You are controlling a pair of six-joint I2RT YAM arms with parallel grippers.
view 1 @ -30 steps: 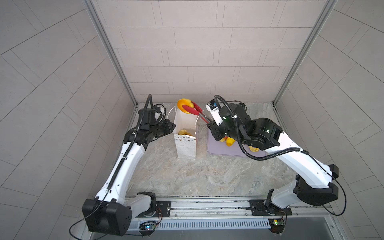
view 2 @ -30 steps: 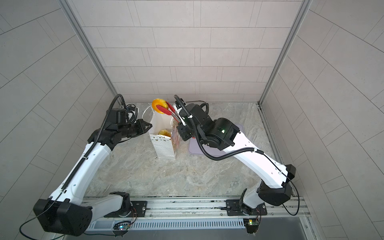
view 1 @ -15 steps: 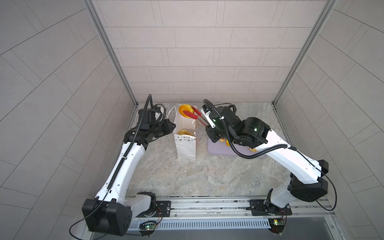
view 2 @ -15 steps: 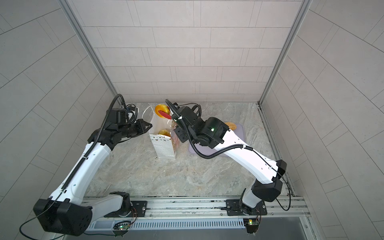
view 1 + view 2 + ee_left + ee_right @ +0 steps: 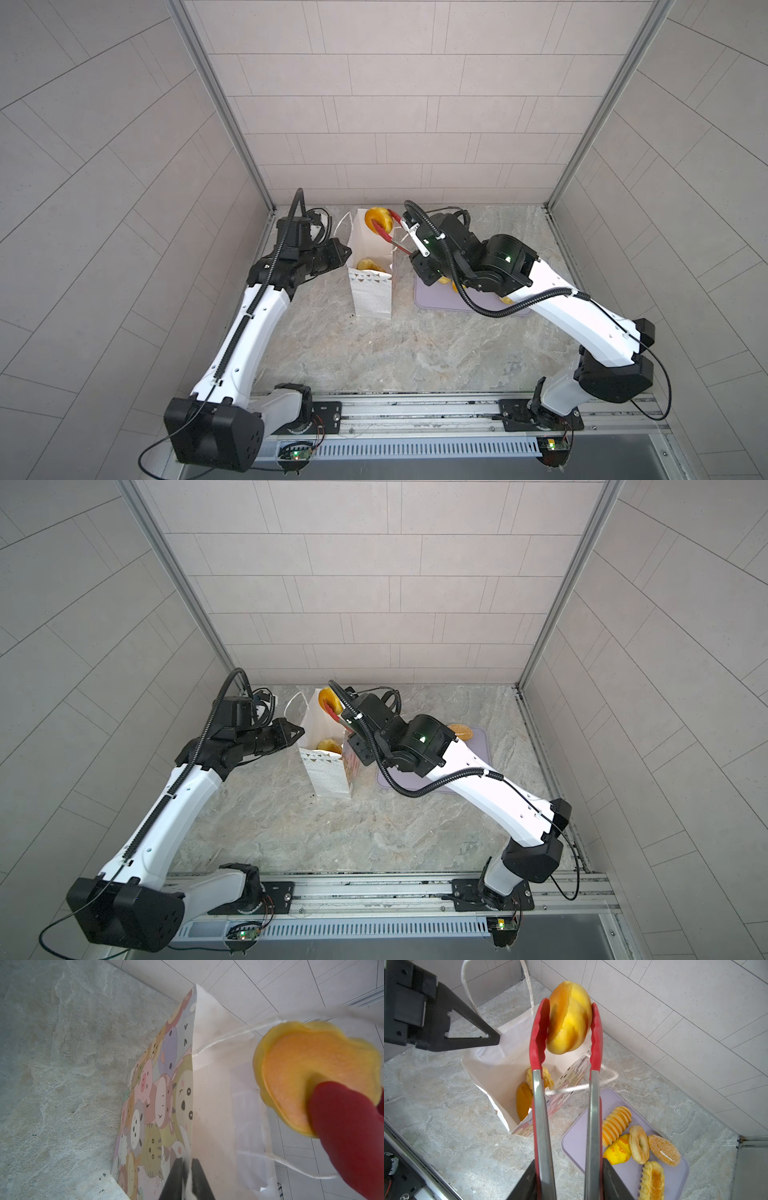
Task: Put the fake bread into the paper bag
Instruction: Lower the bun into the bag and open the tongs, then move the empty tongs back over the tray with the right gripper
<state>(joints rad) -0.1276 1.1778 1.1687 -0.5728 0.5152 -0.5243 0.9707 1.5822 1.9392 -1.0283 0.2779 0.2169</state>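
Bread (image 5: 568, 1018) was held pinched between the red tips of tongs (image 5: 540, 1088), raised above the far end of the open mouth of the bag (image 5: 372, 291), so that it could be dropped in from above rather than pushed past the paper walls. The tongs' two metal arms were squeezed between the fingers of the right hand (image 5: 569, 1169), which was closed on them partway, enough to clamp the piece. No gap between tips and bread could be seen, so release was judged not yet done. The left hand (image 5: 187, 1176) was shut tight on the top edge of one bag wall, apparently so that the mouth was held spread and the light bag was steadied upright on the table (image 5: 374, 353) for the drop. Two pieces (image 5: 524, 1099) were seen lying at the bottom of the bag. Five more pieces (image 5: 638, 1144) lay on the lilac tray (image 5: 577, 1142) just beside the bag, within short reach of the tongs, so the task was judged under half done. One cord handle (image 5: 571, 1088) was draped across beneath the tongs' arms; a snag on it was judged possible once the tongs were drawn back.
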